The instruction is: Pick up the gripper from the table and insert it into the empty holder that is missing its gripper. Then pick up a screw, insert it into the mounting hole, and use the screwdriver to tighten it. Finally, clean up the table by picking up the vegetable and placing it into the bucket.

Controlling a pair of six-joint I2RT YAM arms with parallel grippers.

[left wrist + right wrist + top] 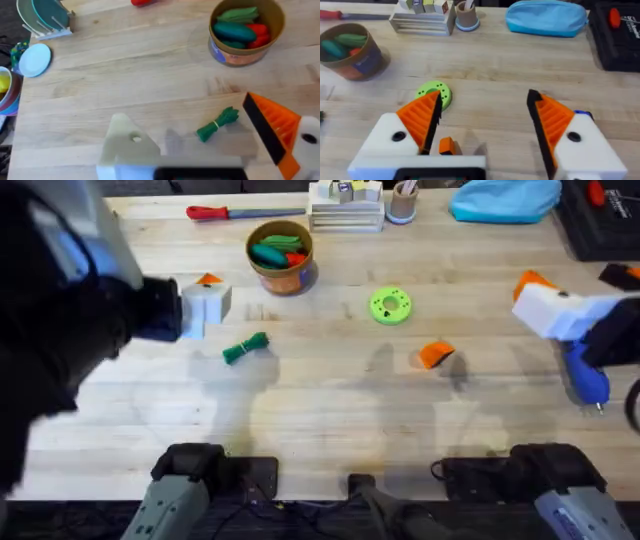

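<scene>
Orange gripper [435, 355] lying loose on wooden table [320, 430], wide end toward right. Right fingers [560, 120] spread wide, holding nothing; left fingers' state: the same.

A workshop bench: wooden tabletop [330, 410], red-handled file [225, 212], black toolcase [615, 35].

gripper [435, 355] mid table | vegetable [245, 348] left | bucket [281, 256] back
</scene>
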